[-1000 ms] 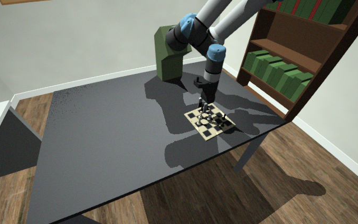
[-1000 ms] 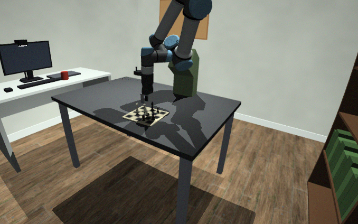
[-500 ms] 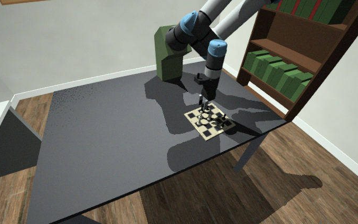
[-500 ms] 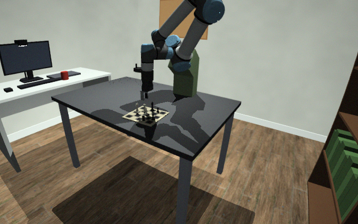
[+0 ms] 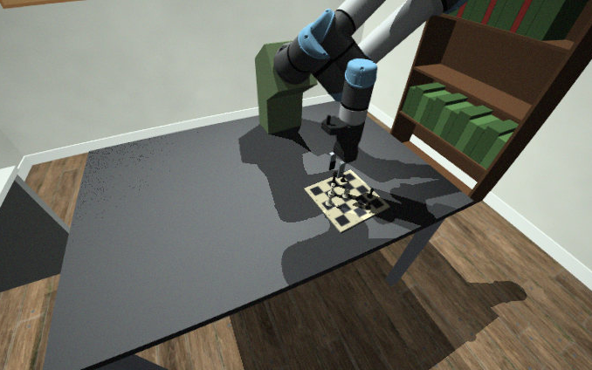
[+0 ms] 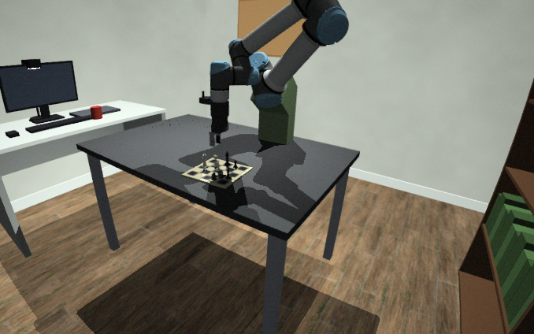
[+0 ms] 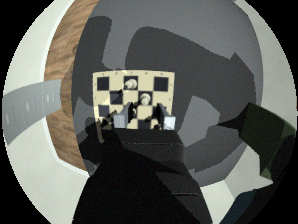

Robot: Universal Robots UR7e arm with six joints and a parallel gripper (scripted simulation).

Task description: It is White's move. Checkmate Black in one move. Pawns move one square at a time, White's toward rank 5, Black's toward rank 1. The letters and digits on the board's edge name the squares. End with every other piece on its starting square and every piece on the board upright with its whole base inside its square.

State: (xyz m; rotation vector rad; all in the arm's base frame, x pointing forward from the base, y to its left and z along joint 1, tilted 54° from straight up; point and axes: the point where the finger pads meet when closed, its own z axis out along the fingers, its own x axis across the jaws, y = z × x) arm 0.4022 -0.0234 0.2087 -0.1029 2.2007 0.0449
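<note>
A small chessboard (image 5: 347,200) lies near the right front edge of the dark table; it also shows in the exterior view (image 6: 217,171) and in the wrist view (image 7: 133,99). Several white and black pieces stand on it, too small to tell apart by kind. My gripper (image 5: 336,164) hangs above the board's far edge, fingers pointing down, open and empty. In the exterior view the gripper (image 6: 214,139) is well above the pieces, over the board's far side. In the wrist view the fingertips frame the near rows of the board.
The arm's green base (image 5: 280,92) stands at the table's far edge. A bookshelf (image 5: 487,87) with green books is close to the table's right side. A white desk (image 6: 53,124) with a monitor stands to the left in the exterior view.
</note>
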